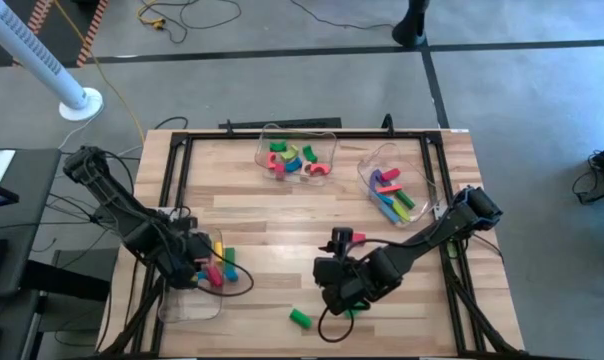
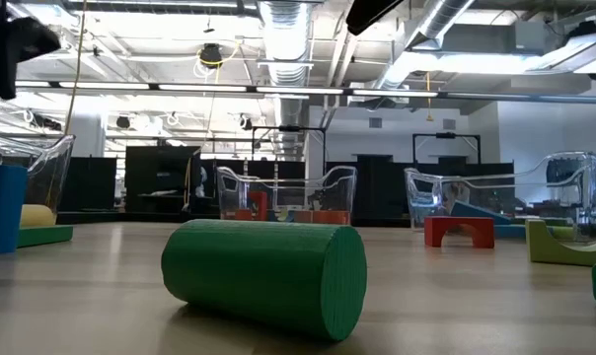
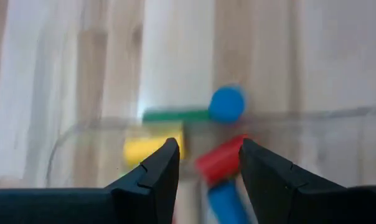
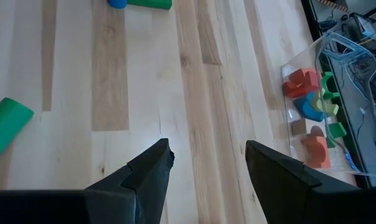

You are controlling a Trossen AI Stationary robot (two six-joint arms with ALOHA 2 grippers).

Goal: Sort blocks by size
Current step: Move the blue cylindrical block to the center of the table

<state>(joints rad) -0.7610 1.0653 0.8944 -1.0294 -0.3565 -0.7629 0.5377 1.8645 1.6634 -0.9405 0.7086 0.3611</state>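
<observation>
here, both end effectors gape empty; a ribbed green cylinder (image 2: 265, 275) lies on pale wood.

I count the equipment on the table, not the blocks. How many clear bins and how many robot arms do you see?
Clear bins: 3
Robot arms: 2
Total: 5

Green cylinder (image 2: 265, 274) on pale striped wood table (image 1: 272, 235); red arch (image 2: 459, 231); blue round block (image 3: 227, 103), yellow block (image 3: 144, 149), and a blurred, apparently red block (image 3: 219, 160).
</observation>
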